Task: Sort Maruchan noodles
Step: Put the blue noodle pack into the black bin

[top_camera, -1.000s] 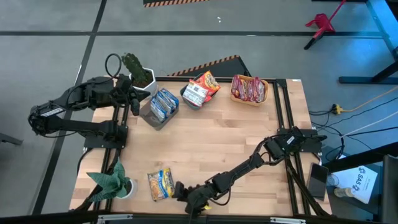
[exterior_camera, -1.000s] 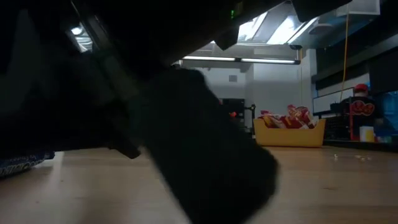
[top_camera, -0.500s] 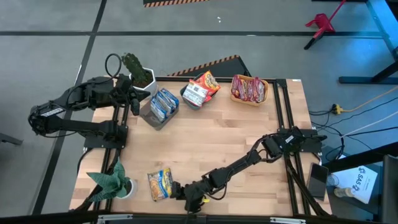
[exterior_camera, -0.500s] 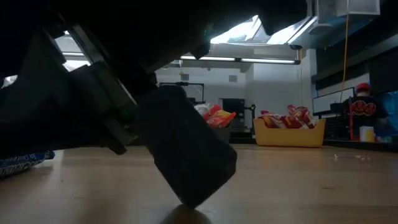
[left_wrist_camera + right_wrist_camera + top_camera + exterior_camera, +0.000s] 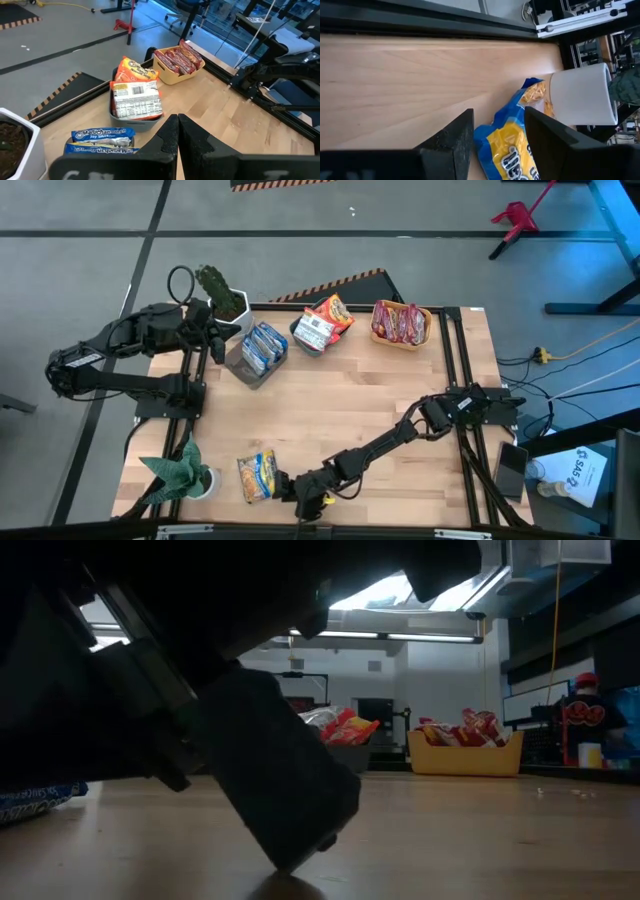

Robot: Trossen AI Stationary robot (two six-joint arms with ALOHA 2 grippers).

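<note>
A blue-and-yellow Maruchan noodle packet (image 5: 258, 476) lies flat near the table's front left, beside a white plant pot (image 5: 580, 95). My right gripper (image 5: 285, 485) reaches low across the table to the packet's right end and is open. In the right wrist view its fingers (image 5: 447, 142) stand on either side of that end (image 5: 506, 145). My left gripper (image 5: 215, 343) hangs shut over the far left, next to the grey bin (image 5: 240, 366) of blue packets. Other packets fill the dark bin (image 5: 305, 343) and the yellow bin (image 5: 400, 340). My right gripper slants down from the table's right side, with the packet's right end (image 5: 492, 132) in the gap between its open fingers. I cannot tell whether either finger touches the packet, which lies flat on the table.
A potted plant (image 5: 222, 292) stands at the far left corner and another (image 5: 180, 472) at the front left, close to the packet. Bare wood (image 5: 340, 410) stretches across the table's middle. The low view is mostly filled by my right gripper's dark finger (image 5: 280, 790), close above the table.
My right gripper has moved only a little, still open at the right end of the blue-and-yellow packet. It has sunk slightly and rolled about its own line. The packet has not moved.
</note>
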